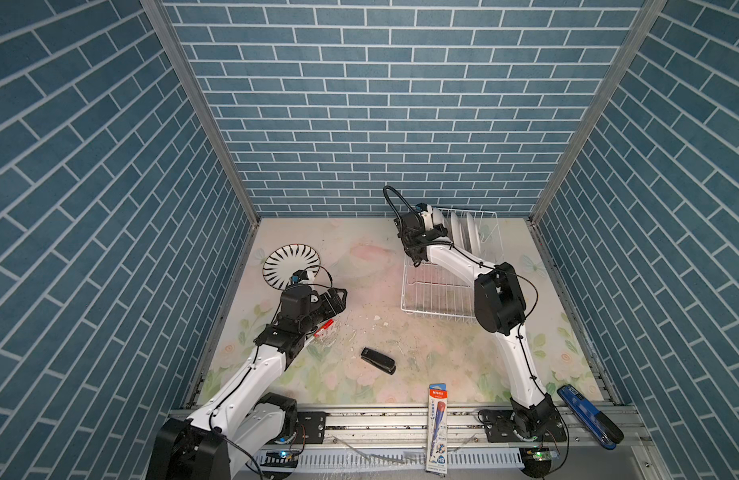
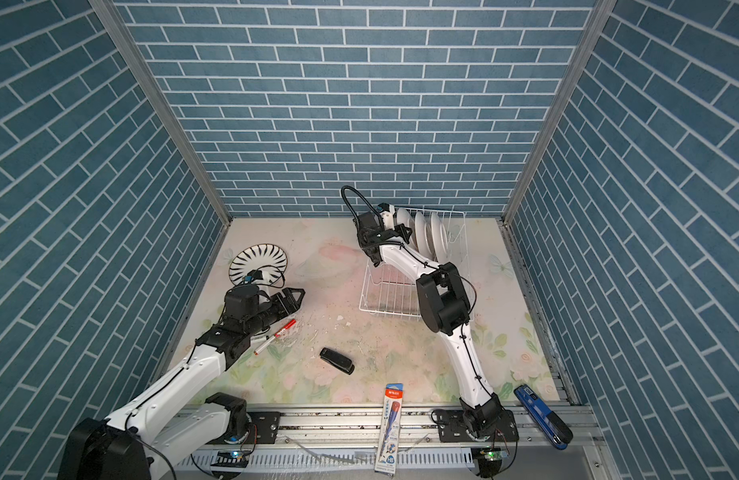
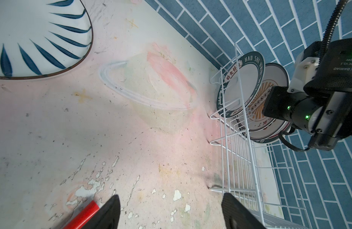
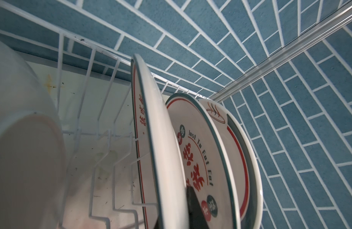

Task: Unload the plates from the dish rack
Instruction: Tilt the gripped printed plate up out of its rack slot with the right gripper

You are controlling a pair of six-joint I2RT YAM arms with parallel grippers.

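A blue-striped plate (image 1: 291, 266) (image 2: 257, 264) (image 3: 32, 35) lies flat on the table at the left. The white wire dish rack (image 1: 438, 291) (image 2: 392, 295) (image 3: 236, 158) (image 4: 82, 99) stands at the back right, with several plates (image 1: 463, 232) (image 2: 426, 237) upright at its far end. My right gripper (image 1: 438, 227) (image 2: 402, 230) (image 4: 171, 208) is shut on the rim of a green-edged plate (image 4: 157, 148), one dark finger (image 4: 195, 208) against its face. My left gripper (image 1: 338, 299) (image 2: 297, 297) (image 3: 170, 198) hangs open and empty over the table, between the striped plate and the rack.
A red pen (image 1: 324, 328) (image 2: 276, 334) (image 3: 82, 216) lies under the left arm. A black stapler (image 1: 378, 360) (image 2: 337, 360) sits mid-table. At the front rail lie a pencil pack (image 1: 437, 428) and a blue tool (image 1: 590, 415). Brick walls enclose three sides.
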